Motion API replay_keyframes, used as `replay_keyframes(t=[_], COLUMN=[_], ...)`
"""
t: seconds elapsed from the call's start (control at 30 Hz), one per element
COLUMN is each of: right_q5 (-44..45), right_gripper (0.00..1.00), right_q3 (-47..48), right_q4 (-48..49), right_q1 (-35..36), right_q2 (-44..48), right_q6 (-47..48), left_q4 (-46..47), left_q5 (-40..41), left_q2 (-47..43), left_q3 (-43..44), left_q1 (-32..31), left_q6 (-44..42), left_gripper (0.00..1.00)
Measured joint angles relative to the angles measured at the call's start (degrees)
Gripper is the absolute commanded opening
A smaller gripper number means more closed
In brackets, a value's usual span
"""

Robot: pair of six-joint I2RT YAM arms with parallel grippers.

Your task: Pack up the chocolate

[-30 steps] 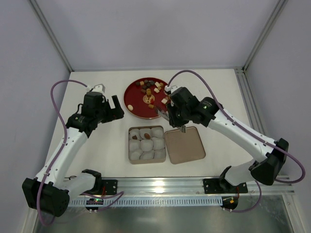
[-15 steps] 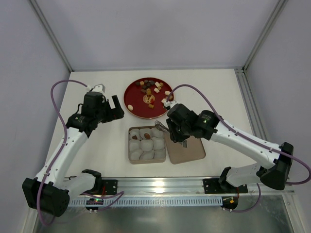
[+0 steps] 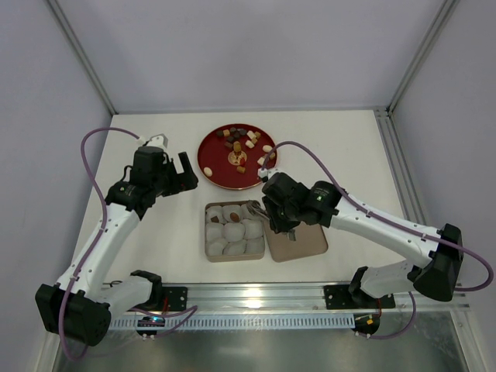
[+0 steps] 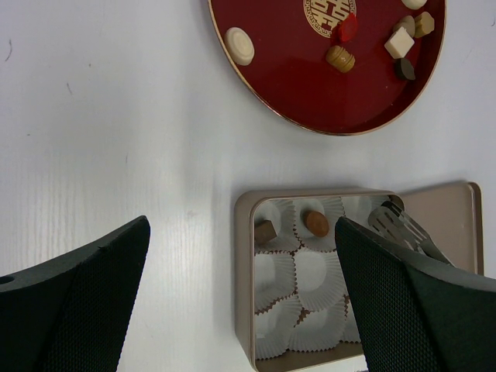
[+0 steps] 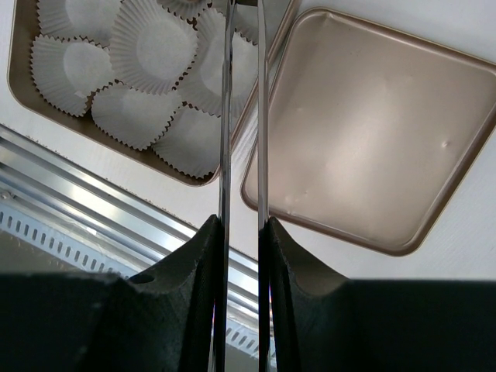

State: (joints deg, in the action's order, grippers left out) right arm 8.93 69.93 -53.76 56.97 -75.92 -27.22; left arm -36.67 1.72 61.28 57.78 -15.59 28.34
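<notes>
Several chocolates [image 3: 236, 143] lie on a round red plate [image 3: 213, 164] at the back centre; they also show in the left wrist view [image 4: 339, 57]. A tan tin box [image 3: 206, 232] of white paper cups holds a dark square candy [image 4: 265, 230] and a brown oval one [image 4: 316, 223] in its back row. My right gripper [image 3: 270, 211] is shut on thin metal tongs [image 3: 255, 207], whose tips [image 4: 394, 222] hang over the box's back right cup. I cannot tell whether they hold a candy. My left gripper [image 3: 182, 172] is open and empty, left of the plate.
The box's lid [image 3: 296, 231] lies flat to the right of the box, under my right wrist, and also shows in the right wrist view [image 5: 372, 139]. An aluminium rail [image 3: 256, 298] runs along the near edge.
My right gripper has carried the tongs from the plate's near right edge down and toward the front, to the box's back right corner. The left arm has not moved.
</notes>
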Motion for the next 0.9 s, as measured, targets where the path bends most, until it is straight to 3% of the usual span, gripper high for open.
replay_keyframes(t=[0.9], right_q5=[0.0], right_gripper=[0.36], right_q3=[-1.3], right_q4=[2.5], right_q1=[0.1], right_q2=[-2.8], right_q6=[-0.4], left_q4=[0.0], left_q5=[0.0], left_q2=[0.0], left_q3=[0.0], left_q1=[0.0], left_q6=[0.0], left_gripper=[1.00])
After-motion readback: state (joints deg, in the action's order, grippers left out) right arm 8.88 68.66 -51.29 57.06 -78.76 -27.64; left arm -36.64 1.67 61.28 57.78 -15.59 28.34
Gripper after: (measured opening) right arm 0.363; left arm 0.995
